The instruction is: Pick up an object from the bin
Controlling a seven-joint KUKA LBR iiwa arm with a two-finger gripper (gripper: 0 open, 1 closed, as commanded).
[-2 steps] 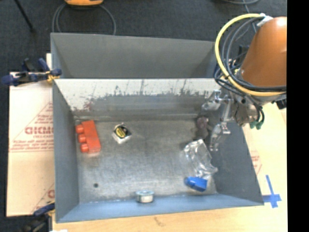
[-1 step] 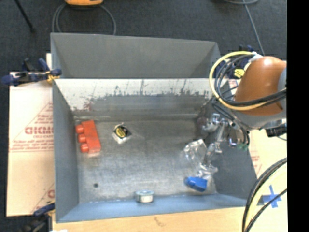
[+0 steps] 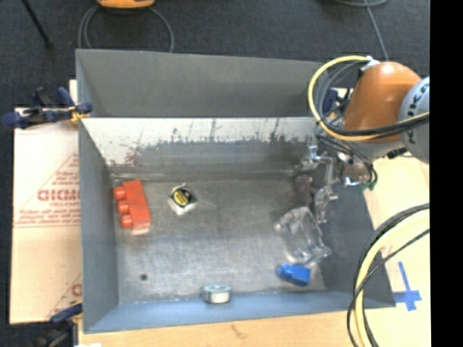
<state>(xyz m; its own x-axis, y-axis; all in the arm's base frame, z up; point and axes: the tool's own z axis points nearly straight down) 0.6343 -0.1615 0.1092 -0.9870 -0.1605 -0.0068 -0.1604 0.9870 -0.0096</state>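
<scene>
The end effector (image 3: 323, 199) hangs at the right of the bin (image 3: 217, 85), beside a clear plastic piece (image 3: 298, 236). A blue block (image 3: 293, 274) lies lower. Whether it is wide or narrow cannot be told.

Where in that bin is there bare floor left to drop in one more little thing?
Widest: the middle floor, between the yellow-and-black thing and the clear plastic piece. Also the near left corner, between the orange block and the silver disc. Crowded on the right: the gripper hangs by the clear piece and the blue piece.

Soft, even light; perhaps slight glare on the bin (image 3: 217, 241)
</scene>
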